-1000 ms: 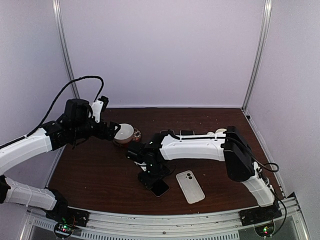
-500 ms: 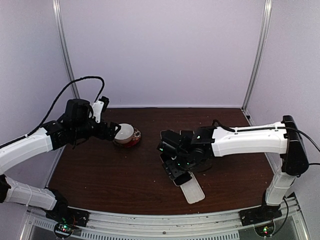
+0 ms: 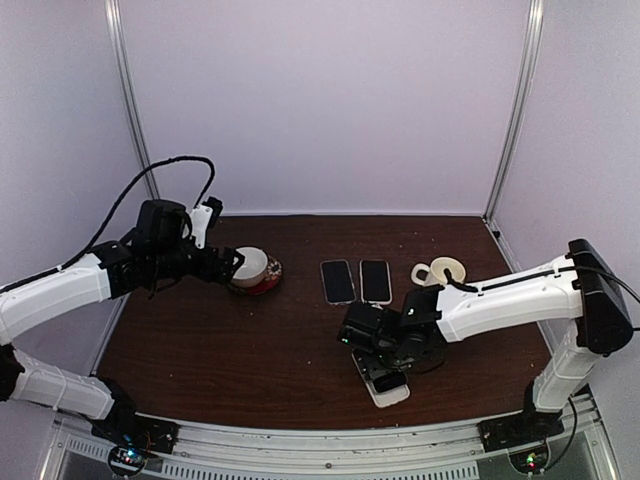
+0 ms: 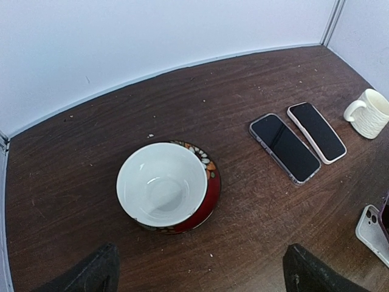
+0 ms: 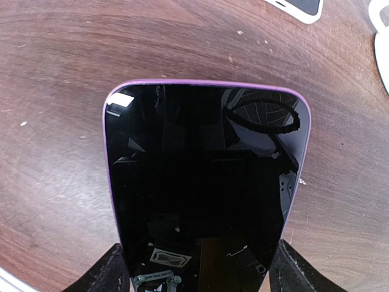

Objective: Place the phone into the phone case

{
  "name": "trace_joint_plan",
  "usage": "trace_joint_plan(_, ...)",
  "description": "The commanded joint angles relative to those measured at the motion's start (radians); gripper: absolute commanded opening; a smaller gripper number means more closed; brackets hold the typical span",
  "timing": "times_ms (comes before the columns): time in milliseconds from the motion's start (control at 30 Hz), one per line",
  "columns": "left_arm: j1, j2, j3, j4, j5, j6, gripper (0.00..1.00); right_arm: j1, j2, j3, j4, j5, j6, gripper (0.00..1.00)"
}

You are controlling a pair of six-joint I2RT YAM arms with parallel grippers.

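While the right gripper point(image 3: 388, 362) clamps the purple-edged phone point(image 5: 200, 176) by its sides, it hangs over the white phone case point(image 3: 394, 392) at 5 o'clock on the table point(image 3: 200, 350); the left gripper point(image 4: 200, 274) gapes wide above the bowl point(image 4: 161, 184) at 10 o'clock.

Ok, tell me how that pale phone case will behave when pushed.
The phone case looks thin and probably light, so it may skid on the smooth table. Nothing visibly braces it, so pressing the phone in could shift it. Its rim likely flexes somewhat.
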Motion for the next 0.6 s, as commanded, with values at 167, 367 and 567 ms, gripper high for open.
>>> trace_joint_plan(167,0.007,0.01,0.04,0.017,0.018,-0.009,0.98,0.042,-0.01,0.013,0.012,0.048,0.033,0.31)
trace_joint_plan(367,0.007,0.014,0.036,0.023,0.03,-0.019,0.97,0.042,0.023,0.016,0.006,0.036,0.026,0.3)
trace_joint_plan(567,0.007,0.013,0.038,0.022,0.035,-0.018,0.98,0.024,0.037,-0.008,0.01,0.038,0.021,0.29)
